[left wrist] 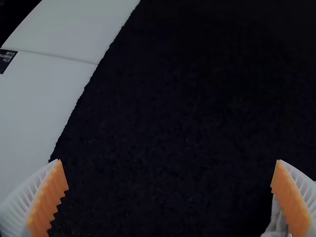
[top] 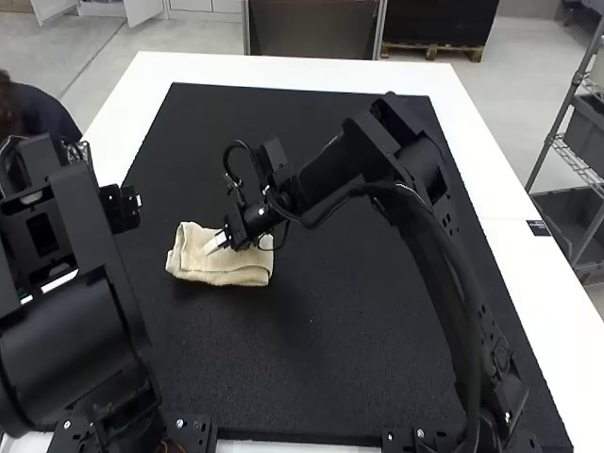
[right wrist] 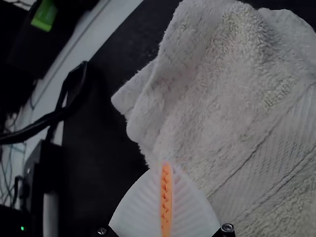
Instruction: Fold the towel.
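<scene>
As the towel [top: 203, 268] lies left of centre in the high view's frame, folded over into a compact, uneven bundle on the black mat [top: 359, 330], your right gripper [top: 211, 247] reaches across to its upper face. You appear to be midway through the fold, perhaps tucking or pressing down a layer. The right wrist view shows your right fingers closed, the pads [right wrist: 166, 202] meeting at the edge of the cloth; you cannot tell whether they pinch any of it. Your left gripper [left wrist: 169, 160] stands wide open, holding nothing, with a bit of pale cloth beyond one finger [left wrist: 292, 200].

Your next move probably calls for checking that pinch, then either laying the flap flat or lifting clear to square the edges. A pull with cloth caught in the tips could drag open the layers.

Your towel's long axis runs left to right across the high view, dipping slightly toward the right, with one short end facing the frame's left side and the other facing its middle. Seen from your right wrist, its loose edges sit unevenly stacked near a ribbed woven band [right wrist: 261, 163].
</scene>
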`<move>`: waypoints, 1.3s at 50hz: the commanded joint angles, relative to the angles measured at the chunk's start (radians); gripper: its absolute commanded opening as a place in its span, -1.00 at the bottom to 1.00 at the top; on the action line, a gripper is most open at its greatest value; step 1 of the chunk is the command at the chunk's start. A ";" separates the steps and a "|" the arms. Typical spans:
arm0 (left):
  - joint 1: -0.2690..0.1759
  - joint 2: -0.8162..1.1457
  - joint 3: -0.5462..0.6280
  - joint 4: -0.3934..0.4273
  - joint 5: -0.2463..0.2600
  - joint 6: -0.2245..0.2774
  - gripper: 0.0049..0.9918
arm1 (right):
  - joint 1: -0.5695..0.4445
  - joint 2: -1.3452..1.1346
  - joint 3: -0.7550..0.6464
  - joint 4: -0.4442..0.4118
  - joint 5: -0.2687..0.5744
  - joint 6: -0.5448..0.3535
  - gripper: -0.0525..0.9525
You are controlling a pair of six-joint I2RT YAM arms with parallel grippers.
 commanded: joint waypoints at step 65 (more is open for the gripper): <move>-0.266 -0.030 0.156 0.053 -0.035 -0.230 0.95 | -0.232 -0.562 -0.177 0.047 0.149 0.083 -0.93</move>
